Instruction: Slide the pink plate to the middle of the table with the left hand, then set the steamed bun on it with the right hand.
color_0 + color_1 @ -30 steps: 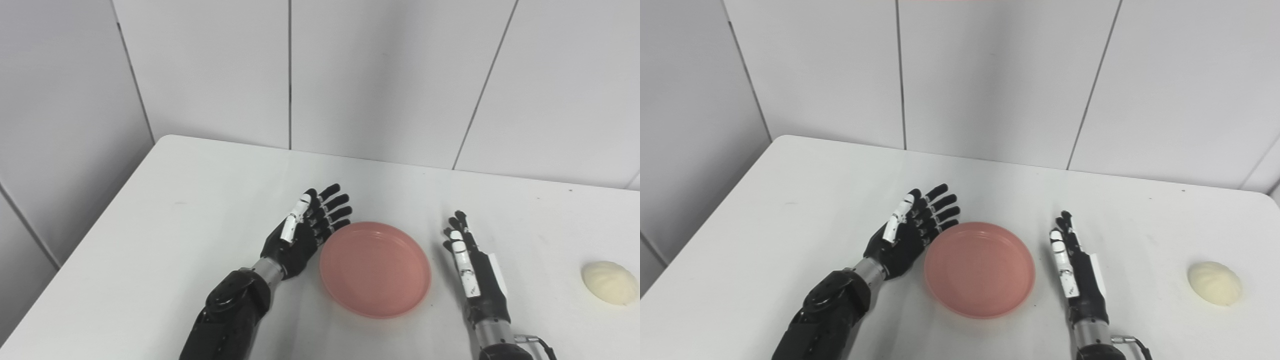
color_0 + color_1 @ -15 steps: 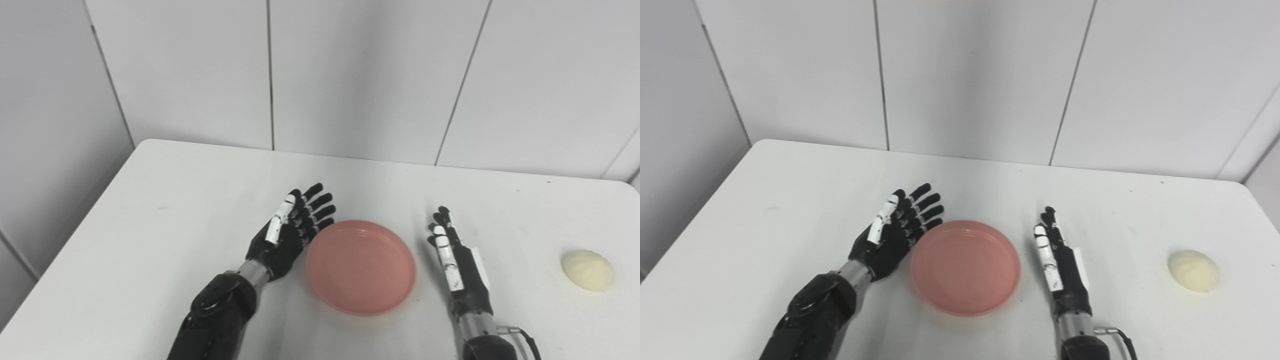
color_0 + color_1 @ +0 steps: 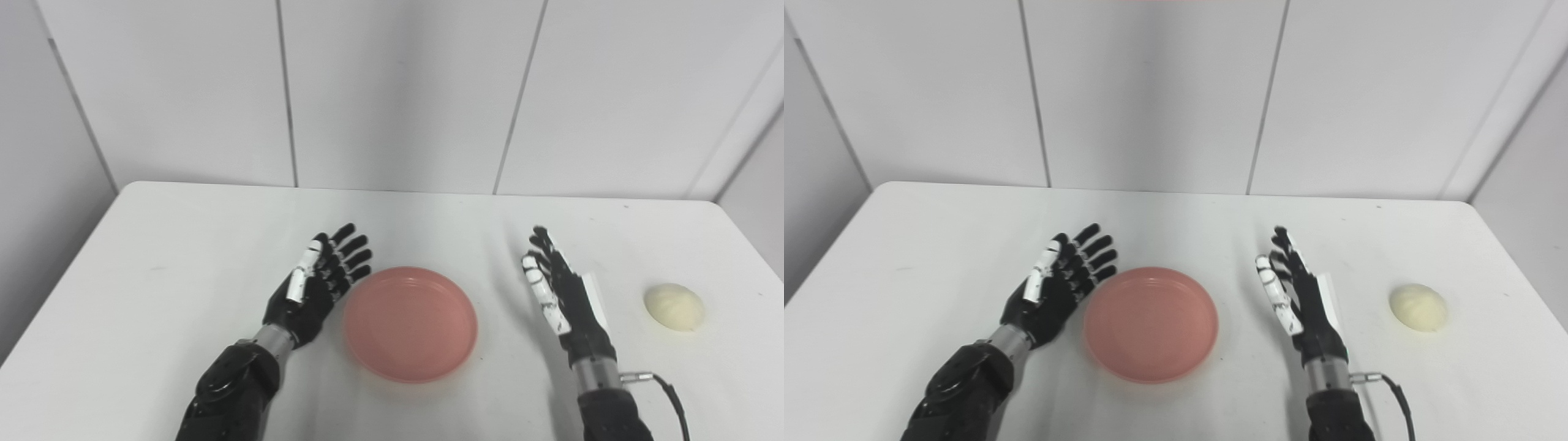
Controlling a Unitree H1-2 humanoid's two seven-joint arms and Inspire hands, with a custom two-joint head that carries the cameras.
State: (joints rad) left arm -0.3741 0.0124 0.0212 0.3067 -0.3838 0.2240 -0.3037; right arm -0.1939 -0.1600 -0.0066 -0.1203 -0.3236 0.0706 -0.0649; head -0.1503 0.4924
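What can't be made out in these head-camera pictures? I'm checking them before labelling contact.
- Whether the left hand touches the pink plate: both views look from above, and its fingers overlap the rim.
- The right hand palm: turned edge-on in both views.
- The steamed bun surface folds: too small and pale.
- Both arms: cut off by the bottom edge.

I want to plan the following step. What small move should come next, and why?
Probably the right hand should reach rightward to the pale round steamed bun. The round pink plate already sits near the middle of the white table and is empty, and both hands are open.
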